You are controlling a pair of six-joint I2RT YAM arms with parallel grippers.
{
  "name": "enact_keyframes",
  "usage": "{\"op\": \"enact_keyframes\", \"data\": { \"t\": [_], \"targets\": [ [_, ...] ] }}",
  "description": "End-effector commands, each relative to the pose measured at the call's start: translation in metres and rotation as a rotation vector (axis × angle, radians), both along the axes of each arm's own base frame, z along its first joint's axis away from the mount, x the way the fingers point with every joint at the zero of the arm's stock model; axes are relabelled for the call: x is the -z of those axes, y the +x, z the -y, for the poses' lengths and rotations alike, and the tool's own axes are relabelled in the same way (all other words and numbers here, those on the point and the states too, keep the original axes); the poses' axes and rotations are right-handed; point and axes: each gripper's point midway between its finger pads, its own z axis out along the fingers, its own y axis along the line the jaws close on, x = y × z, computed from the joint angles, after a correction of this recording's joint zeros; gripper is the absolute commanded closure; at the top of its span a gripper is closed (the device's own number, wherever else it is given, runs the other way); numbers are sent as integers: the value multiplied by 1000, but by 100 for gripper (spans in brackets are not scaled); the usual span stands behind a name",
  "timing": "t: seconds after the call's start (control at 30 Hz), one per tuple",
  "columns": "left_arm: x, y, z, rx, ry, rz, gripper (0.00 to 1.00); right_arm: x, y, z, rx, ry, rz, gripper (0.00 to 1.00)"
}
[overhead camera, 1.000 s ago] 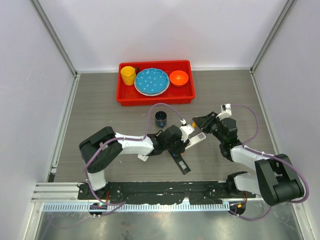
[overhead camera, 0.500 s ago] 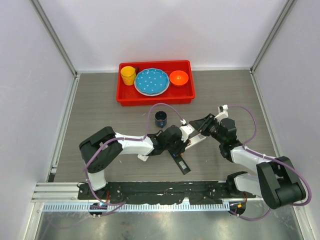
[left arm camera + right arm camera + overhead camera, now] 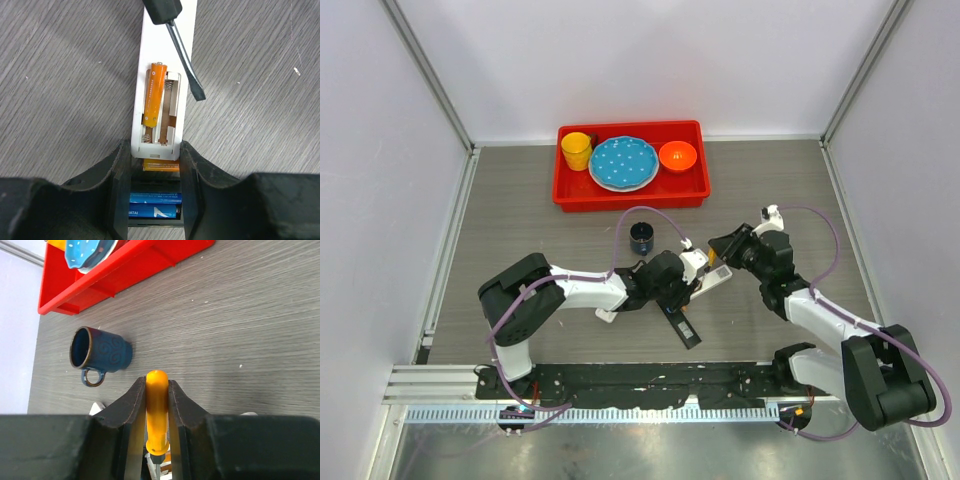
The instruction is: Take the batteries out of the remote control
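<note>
Your left tool (image 3: pixel 155 155) pinches the remote (image 3: pixel 147 50), right tool (image 3: pixel 157 390) clamps the screwdriver (image 3: pixel 182 55). Its tip's beside the orange battery (image 3: pixel 152 95): lever hard and the cell could fly across the worktop (image 3: pixel 250 125).

remote control (image 3: pixel 157 50): white, slim, flat on the table, back up, battery bay open, running from lower centre to top of frame | orange battery (image 3: pixel 153 95): unseated, lengthwise over the bay's left slot, right slot showing its spring | blue battery (image 3: pixel 154 211): lying crosswise at bottom centre, label up
</note>
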Motion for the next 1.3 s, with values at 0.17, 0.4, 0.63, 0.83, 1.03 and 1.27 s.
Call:
{"op": "enact_keyframes", "data": {
  "t": [0.17, 0.4, 0.63, 0.83, 1.03, 1.27],
  "targets": [
    [-4, -15, 6, 19, -29, -83, 48, -22, 13, 8, 47, -31, 56, 99],
    [-8, -29, 24, 62, -59, -100, 44, -28, 9, 18, 74, -85, 62, 99],
    [-14, -43, 44, 106, -108, -124, 44, -36, 3, 26, 90, -112, 74, 99],
    [-16, -41, 56, 96, -149, -141, 44, -30, -2, 31, 96, -134, 60, 99],
    [-32, -37, 47, 72, -193, -124, 44, -23, -4, 28, 81, -133, 41, 99],
    [-47, -21, 26, 4, -271, -165, 50, -10, -1, 24, 67, -125, 15, 99]
  ]
}}
